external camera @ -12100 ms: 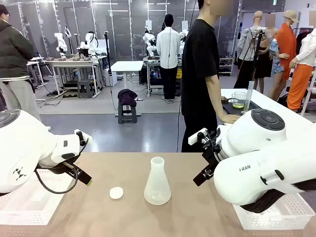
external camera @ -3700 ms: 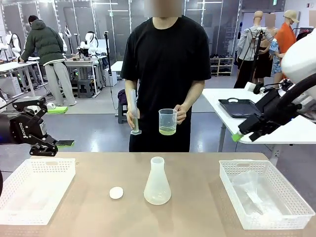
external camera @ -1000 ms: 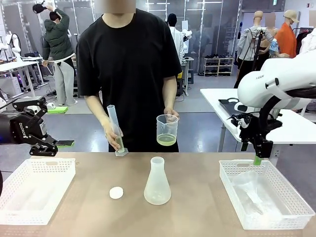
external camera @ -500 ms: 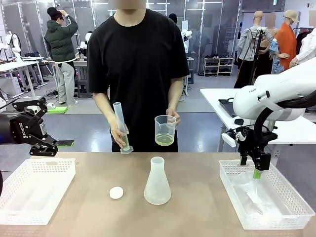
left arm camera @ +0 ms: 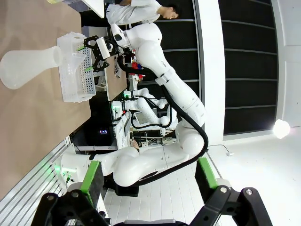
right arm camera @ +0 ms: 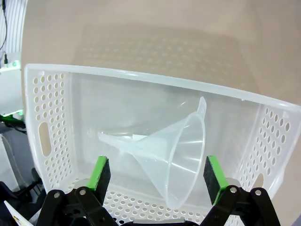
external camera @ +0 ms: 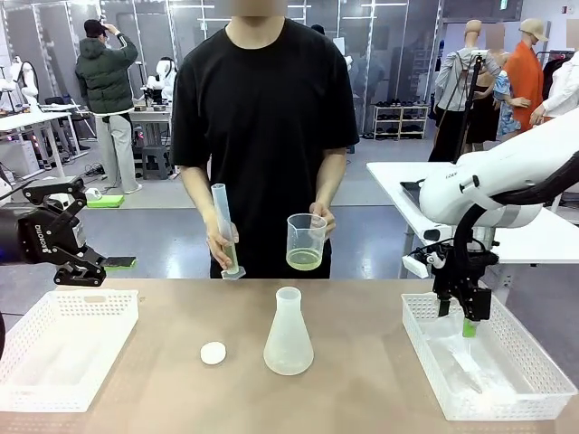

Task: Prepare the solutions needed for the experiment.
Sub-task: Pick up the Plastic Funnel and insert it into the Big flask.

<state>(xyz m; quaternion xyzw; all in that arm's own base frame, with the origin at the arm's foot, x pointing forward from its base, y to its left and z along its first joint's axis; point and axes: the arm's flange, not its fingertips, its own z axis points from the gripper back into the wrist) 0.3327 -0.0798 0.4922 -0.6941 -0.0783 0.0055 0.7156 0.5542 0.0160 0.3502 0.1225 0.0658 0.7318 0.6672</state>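
Note:
The solutions show as pale yellow-green liquid in the bottom of a clear beaker [external camera: 306, 242] and of a tall graduated cylinder [external camera: 224, 231]. A person in black holds both above the table's far edge. An Erlenmeyer flask [external camera: 289, 334] [left arm camera: 28, 66] stands at the table's middle, with a white cap [external camera: 213, 353] to its left. My right gripper [external camera: 466, 315] [right arm camera: 157, 176] points down, open, over a clear funnel [right arm camera: 174, 150] [external camera: 461, 354] that lies in the right basket [external camera: 425, 348] [right arm camera: 141, 77]. My left gripper [external camera: 113, 231] [left arm camera: 148, 183] hangs open and holds nothing, above the left basket [external camera: 109, 303].
Bare tan tabletop lies between the two white perforated baskets, around the flask and cap. The person stands close behind the table's far edge. In the left wrist view the right arm [left arm camera: 155, 56] reaches down to its basket [left arm camera: 75, 75].
My right gripper has come down and to the right, toward the funnel in the right basket. The person has shifted left with the cylinder and beaker. My left arm has moved up.

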